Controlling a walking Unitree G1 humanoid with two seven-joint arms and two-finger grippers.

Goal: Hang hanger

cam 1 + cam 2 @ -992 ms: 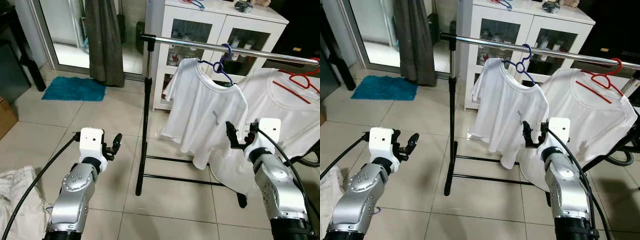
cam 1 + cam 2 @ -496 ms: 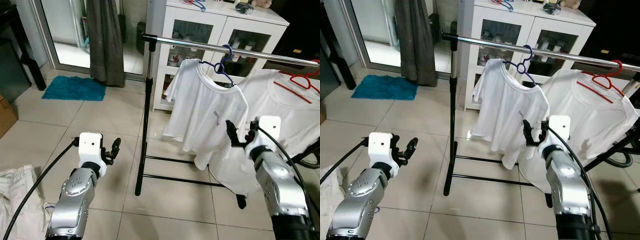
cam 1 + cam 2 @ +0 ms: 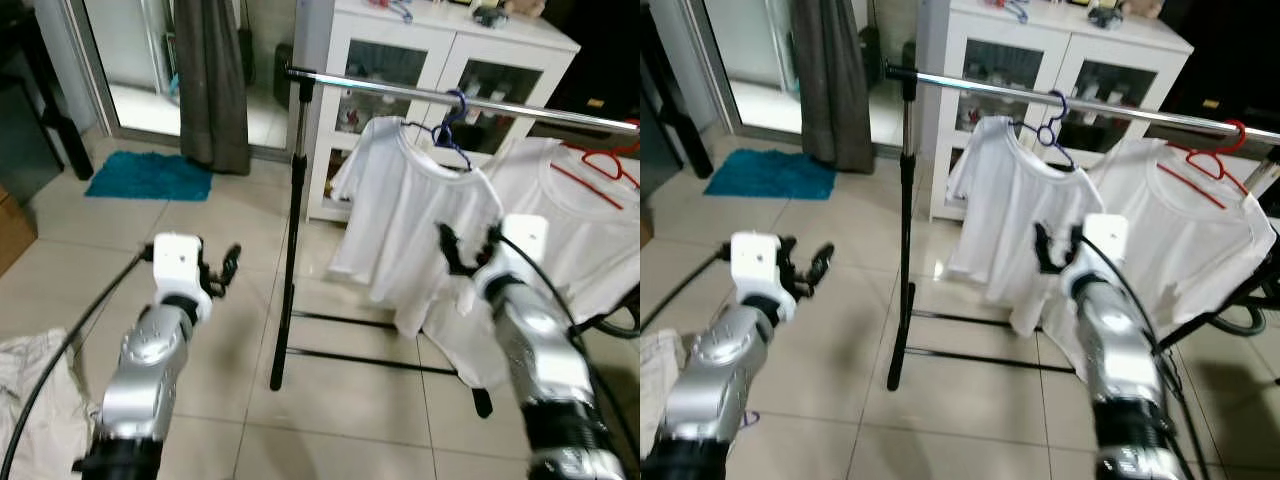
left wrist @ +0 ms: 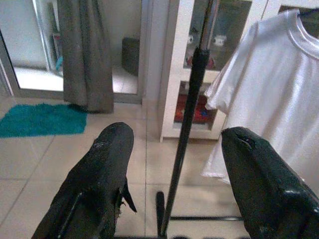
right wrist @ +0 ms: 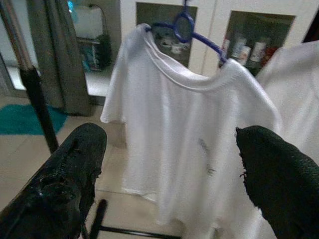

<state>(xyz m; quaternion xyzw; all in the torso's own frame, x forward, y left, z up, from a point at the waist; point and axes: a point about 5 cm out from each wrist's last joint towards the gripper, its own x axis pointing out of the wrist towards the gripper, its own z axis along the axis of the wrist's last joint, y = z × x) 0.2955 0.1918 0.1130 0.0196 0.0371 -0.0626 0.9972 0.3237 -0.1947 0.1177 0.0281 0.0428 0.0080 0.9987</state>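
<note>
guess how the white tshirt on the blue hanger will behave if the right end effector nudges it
The white t-shirt hangs limp in folds, so it would likely give way rather than resist. Its blue hanger hooks over the smooth metal rail, so a nudge may swing or slide it. The right end effector is open close by.

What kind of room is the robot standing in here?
Probably a home laundry corner: a clothes rack holding white T-shirts on hangers, a white glass-door cabinet and a tiled floor.

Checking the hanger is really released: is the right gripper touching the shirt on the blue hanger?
Apart. The right wrist view shows the shirt hanging beyond the open right gripper.
</note>
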